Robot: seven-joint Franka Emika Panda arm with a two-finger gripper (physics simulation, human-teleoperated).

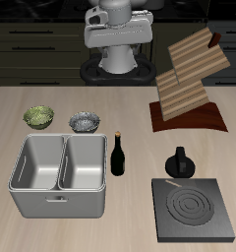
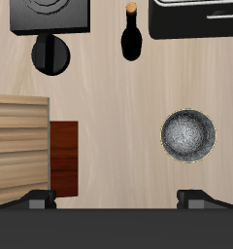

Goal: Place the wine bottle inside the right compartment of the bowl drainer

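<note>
The wine bottle [image 1: 118, 155] [image 2: 131, 34] is slim and near-black, and it stands upright on the table just beside the bowl drainer [image 1: 51, 202] [image 2: 196, 29]. The drainer is a grey metal basin with two square wells. The right compartment [image 1: 83, 165] is the well nearest the bottle, and nothing lies in it. My gripper [image 1: 118, 67] [image 2: 116, 199] hangs high over the back of the table, far from the bottle. It is open, with its fingertips [image 2: 36, 199] wide apart and nothing between them.
A round black knob [image 1: 180, 162] [image 2: 50, 53] sits beside a dark stove plate [image 1: 194, 207] [image 2: 55, 15]. A wooden rack [image 1: 189, 79] [image 2: 26, 146] stands farther back. A green bowl [image 1: 38, 117] and a grey bowl [image 1: 87, 122] [image 2: 187, 134] lie behind the drainer.
</note>
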